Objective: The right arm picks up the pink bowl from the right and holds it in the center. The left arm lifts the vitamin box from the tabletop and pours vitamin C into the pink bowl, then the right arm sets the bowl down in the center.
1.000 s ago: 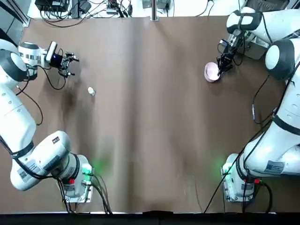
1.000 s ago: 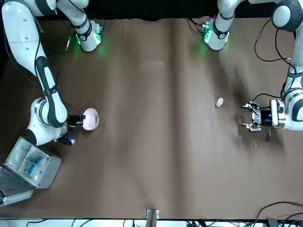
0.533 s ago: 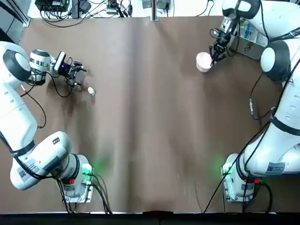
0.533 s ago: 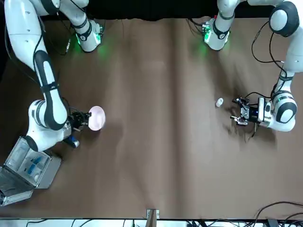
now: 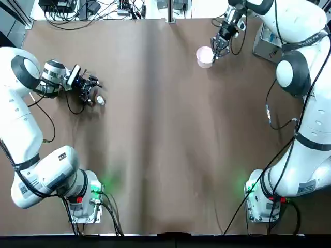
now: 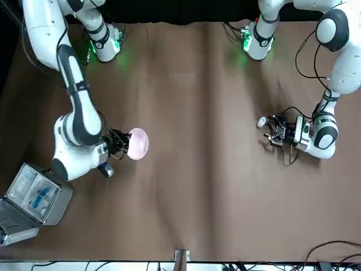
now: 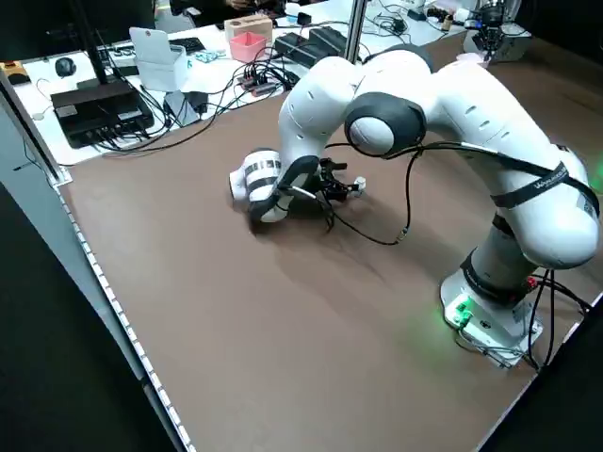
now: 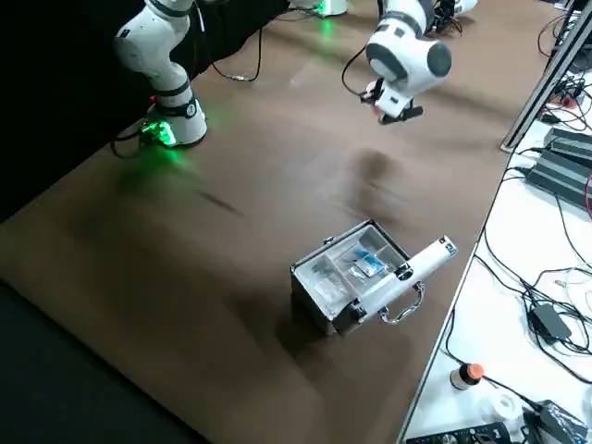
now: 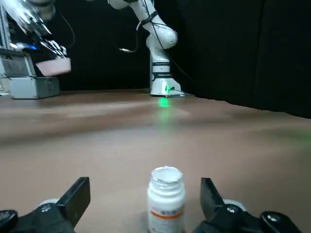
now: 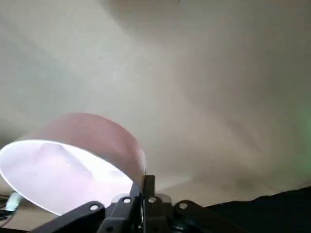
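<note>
**Inspector A:** We take the vitamin box (image 9: 166, 200) as our landmark. What do we record nearest to it?

**Inspector B:** We find it standing upright on the tabletop (image 5: 155, 134), a small white bottle with a band of label around its body. The left gripper (image 9: 146, 206) sits low at the tabletop directly at the box. Its 2 fingers (image 9: 77, 196) are spread wide, 1 on either side of the bottle, and neither touches it in the left wrist view. In the top view we place the box (image 5: 100, 101) just off the tips of that gripper (image 5: 92, 89).

**Inspector A:** And farther out from the box?

**Inspector B:** We record a long stretch of bare brown surface, then the pink bowl (image 5: 205, 56), well apart from the box toward the far edge of the table. It is carried clear of the tabletop. The right gripper (image 5: 214, 53) has its fingers closed narrow on the bowl's rim; the right wrist view shows the rim (image 10: 73, 160) pinched between them, the whitish inside facing the camera.

**Inspector A:** Anything beyond the bowl?

**Inspector B:** We note 1 grey hinged case (image 8: 356, 277), lid open, blue and white contents showing, farther from the box than the bowl.
</note>
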Motion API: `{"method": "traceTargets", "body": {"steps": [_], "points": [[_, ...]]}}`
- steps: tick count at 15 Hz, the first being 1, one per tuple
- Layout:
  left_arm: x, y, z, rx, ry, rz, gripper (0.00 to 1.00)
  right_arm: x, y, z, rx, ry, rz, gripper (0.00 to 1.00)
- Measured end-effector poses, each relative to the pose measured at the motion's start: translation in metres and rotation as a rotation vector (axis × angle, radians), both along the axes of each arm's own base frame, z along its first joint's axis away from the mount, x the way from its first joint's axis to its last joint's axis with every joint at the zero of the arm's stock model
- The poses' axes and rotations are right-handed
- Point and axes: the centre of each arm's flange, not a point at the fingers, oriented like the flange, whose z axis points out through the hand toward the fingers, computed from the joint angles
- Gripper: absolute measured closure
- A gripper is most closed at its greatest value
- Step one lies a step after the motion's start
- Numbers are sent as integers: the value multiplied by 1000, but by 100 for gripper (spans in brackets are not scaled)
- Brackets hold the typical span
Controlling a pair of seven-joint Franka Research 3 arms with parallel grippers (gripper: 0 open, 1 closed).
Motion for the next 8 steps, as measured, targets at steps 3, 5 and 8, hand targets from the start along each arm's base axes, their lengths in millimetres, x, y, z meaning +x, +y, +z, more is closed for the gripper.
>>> {"method": "traceTargets", "body": {"steps": [3, 5, 8], "points": [[-8, 3, -5, 24, 9, -45, 0, -5, 61, 29, -35, 17, -62, 98], [-11, 5, -7, 27, 11, -57, 0, -13, 87, 35, -33, 45, -89, 98], [-14, 2, -12, 21, 18, -62, 0, -23, 118, 40, -30, 77, -130, 98]]}}
